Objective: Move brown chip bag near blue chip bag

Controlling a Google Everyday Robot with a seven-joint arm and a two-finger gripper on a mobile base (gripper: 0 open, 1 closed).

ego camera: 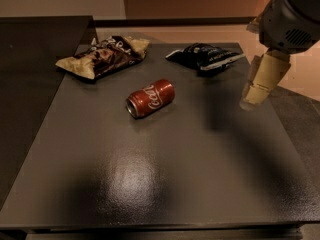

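Note:
The brown chip bag (102,57) lies crumpled at the table's far left, dark brown with tan ends and white lettering. The blue chip bag (206,57) lies at the far right of the table, very dark with a pale stripe. The two bags are well apart, with a gap of bare table between them. My gripper (254,95) hangs at the right, above the table's right side, in front of and to the right of the blue bag and touching nothing. It is far from the brown bag.
A red cola can (150,98) lies on its side in front of the gap between the two bags. The dark table (150,174) stretches toward the front. A darker counter (35,39) adjoins on the left. The floor drops off past the right edge.

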